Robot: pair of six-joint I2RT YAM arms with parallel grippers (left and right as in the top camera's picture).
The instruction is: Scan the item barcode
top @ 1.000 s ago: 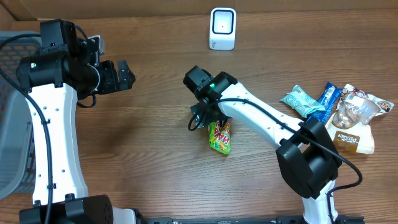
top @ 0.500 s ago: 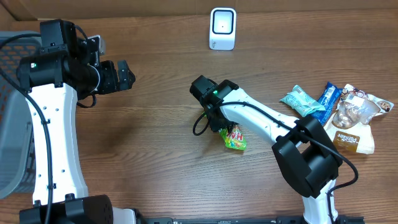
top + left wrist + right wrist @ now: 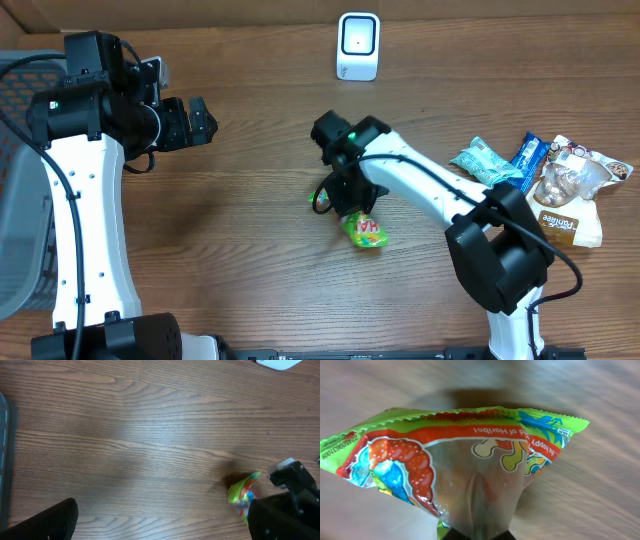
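**Pinched Tight at Mid-Table**

Closed hard, with the right gripper (image 3: 352,207), on the middle of the candy bag (image 3: 366,230). No gap to be seen between the jaws in the right wrist view, only clear film of the candy bag (image 3: 465,475) bunched into them at the bottom of the frame. Found near the middle of the table (image 3: 250,250), in front of the scanner (image 3: 358,46) and well apart from it. Printed in green, orange and red around a clear window, with a strip of digits along one crimped end, too small to read in full. Cannot tell whether resting on the wood or raised just off it, though throwing a dark shadow behind.

Spread wide with the left gripper (image 3: 203,122), holding nothing, up over the left part of the table and well apart from the candy bag. Looks down from there on wood grain, with the candy bag (image 3: 243,494) toward the lower right and one white corner of the scanner (image 3: 280,363) at the top edge.

Piled at the right edge of the table, untouched: a teal packet (image 3: 483,163), a blue bar (image 3: 528,157), a clear pouch (image 3: 570,195) of brown snacks. At the far left edge, beside the left arm (image 3: 85,220), a grey basket (image 3: 18,200).
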